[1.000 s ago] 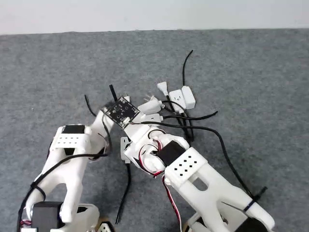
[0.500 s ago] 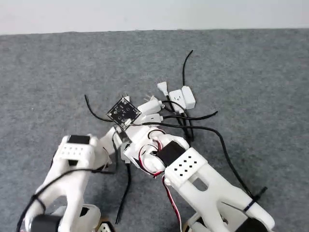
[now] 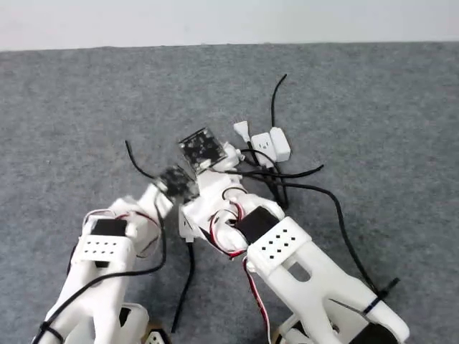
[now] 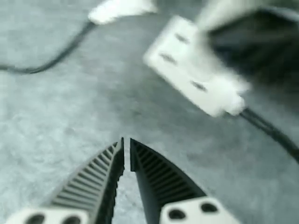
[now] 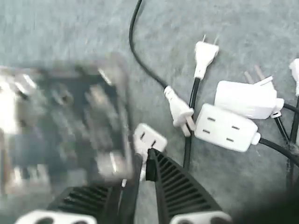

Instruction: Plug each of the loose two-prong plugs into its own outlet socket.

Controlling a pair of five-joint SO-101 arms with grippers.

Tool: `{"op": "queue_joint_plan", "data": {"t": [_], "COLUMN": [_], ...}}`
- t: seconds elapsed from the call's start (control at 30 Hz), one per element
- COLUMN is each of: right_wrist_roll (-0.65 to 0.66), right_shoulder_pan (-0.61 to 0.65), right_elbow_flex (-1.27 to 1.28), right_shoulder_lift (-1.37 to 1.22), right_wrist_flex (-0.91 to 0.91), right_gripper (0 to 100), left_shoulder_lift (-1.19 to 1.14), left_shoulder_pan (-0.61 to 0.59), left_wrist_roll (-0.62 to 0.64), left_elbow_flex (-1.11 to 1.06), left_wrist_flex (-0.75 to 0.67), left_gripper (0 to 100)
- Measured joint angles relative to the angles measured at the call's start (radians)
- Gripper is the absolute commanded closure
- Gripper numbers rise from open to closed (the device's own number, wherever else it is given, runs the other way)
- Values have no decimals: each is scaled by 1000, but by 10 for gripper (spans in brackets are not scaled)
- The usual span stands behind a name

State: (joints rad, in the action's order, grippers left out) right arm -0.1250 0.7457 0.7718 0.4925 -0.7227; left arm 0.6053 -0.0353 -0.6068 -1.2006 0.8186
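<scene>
Looked like a robotics lab bench: flat grey felt-covered tabletop [image 3: 401, 107], plain white wall strip [image 3: 215, 21] behind it, white 3D-printed plastic arms [image 3: 308, 279] with exposed wiring upon it.

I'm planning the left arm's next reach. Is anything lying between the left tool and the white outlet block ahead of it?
Nothing visible: bare carpet lies between the left tool and the outlet block. A dark blurred shape overlaps the block's cable end.
</scene>
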Motion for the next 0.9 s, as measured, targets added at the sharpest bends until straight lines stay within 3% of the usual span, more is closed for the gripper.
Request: {"op": "queue_joint_plan", "data": {"t": [0.23,0.9], "right_wrist_roll": [-8,12], "right_shoulder_pan": [-5,-28], "right_elbow_flex": [0,-3], "right_shoulder_lift": [-132,-216], "right_wrist_flex": [106,149], "right_gripper": [991,991], "left_shoulder_lift": [0,0], "left_shoulder_pan": [-40,-121], "left_wrist_roll": [192,219], "left_elbow_flex": [0,2], "left_wrist_flex": [-92,-98], "left_gripper": [985,985]}}
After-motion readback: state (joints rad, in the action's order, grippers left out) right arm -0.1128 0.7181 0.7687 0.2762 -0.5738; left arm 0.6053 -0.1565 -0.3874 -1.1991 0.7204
